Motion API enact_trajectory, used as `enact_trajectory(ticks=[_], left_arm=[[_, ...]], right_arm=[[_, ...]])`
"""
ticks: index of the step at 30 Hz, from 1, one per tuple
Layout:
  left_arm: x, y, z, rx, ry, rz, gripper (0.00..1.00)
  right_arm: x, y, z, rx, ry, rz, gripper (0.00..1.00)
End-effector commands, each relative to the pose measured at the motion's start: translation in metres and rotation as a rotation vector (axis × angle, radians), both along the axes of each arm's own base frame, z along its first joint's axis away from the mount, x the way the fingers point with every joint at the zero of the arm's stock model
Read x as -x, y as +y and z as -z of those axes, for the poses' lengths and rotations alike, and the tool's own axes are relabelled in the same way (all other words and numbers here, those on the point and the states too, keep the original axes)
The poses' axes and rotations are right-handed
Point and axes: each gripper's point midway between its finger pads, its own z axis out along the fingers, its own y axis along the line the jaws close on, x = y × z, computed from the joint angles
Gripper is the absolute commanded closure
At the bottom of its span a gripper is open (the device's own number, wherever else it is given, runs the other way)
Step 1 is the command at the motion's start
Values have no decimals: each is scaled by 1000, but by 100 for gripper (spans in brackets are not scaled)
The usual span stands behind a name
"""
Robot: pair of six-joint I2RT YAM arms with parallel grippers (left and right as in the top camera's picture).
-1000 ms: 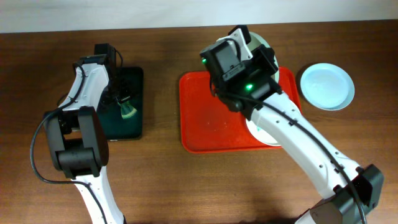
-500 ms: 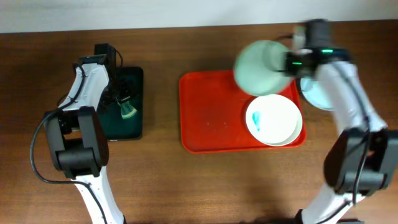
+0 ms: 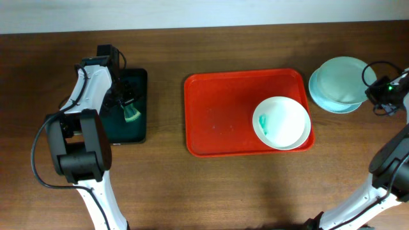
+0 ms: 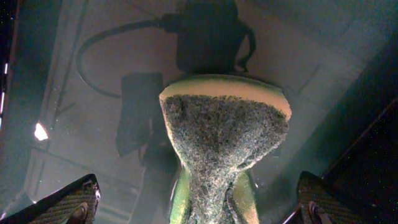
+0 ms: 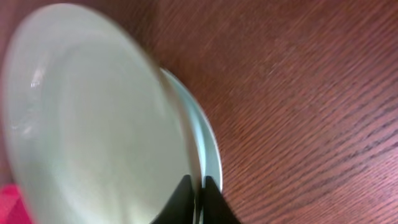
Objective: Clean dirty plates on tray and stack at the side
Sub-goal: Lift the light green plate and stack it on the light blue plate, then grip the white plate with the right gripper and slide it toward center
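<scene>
1. The mint green plate (image 5: 93, 124) is off the tray. It sits clamped by its rim in the right gripper (image 5: 198, 183), near the far right corner of the counter (image 3: 160, 185).
2. It lies over a pale blue plate (image 3: 332, 108) on the counter, shifted a little toward the far edge, so a crescent of blue shows on the near side. In the right wrist view the two rims run close together at the gripped end, and the mint plate looks tilted up away from it. Whether they touch I cannot tell.
3. The red tray (image 3: 217, 115) sits in the middle of the counter, just left of those two plates.
4. One white plate (image 3: 281, 122) with a teal smear lies flat in the tray's near right corner. The rest of the tray floor is bare apart from faint marks.
5. Toward the left edge of the counter is a smaller black tray (image 3: 137, 83), well apart from the red one.
6. The left gripper (image 4: 196, 200) hangs over the black tray with its fingers spread wide. A green sponge (image 4: 224, 143) lies flat between them, scouring face toward the wrist camera and pinched narrow at its lower end — neither finger touches it.
</scene>
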Motion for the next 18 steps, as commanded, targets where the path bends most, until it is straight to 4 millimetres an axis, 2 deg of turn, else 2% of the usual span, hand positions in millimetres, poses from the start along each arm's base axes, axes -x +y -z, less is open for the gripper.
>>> enact_trajectory(ticks=[1, 3, 4, 5, 6, 8, 9, 10, 11, 14, 15, 18], left_arm=[[1, 2, 0, 4, 0, -4, 1], [1, 2, 0, 4, 0, -4, 1], [1, 2, 0, 4, 0, -4, 1], [1, 2, 0, 4, 0, -4, 1], [1, 2, 0, 4, 0, -4, 1], [1, 2, 0, 4, 0, -4, 1], [1, 2, 0, 3, 0, -4, 1], [1, 2, 0, 4, 0, -4, 1], [1, 2, 0, 3, 0, -4, 1], [1, 2, 0, 3, 0, -4, 1], [1, 2, 0, 4, 0, -4, 1], [1, 2, 0, 3, 0, -4, 1]], right_arm=[[-6, 19, 4, 5, 31, -34, 79], [-11, 35, 5, -4, 43, -68, 58], [-13, 47, 4, -27, 39, -94, 40], [-14, 58, -1, -52, 33, -116, 32], [-15, 65, -6, -59, 25, -142, 30], [-18, 84, -34, -14, -20, -263, 28], [-22, 107, -57, 46, -62, -410, 26], [-23, 131, -67, 106, -72, -568, 22], [-20, 155, -65, 136, -56, -713, 18], [-15, 216, -32, 148, -2, -973, 18], [-12, 227, -20, 178, 28, -1038, 19], [-10, 227, 8, 286, 122, -1074, 19]])
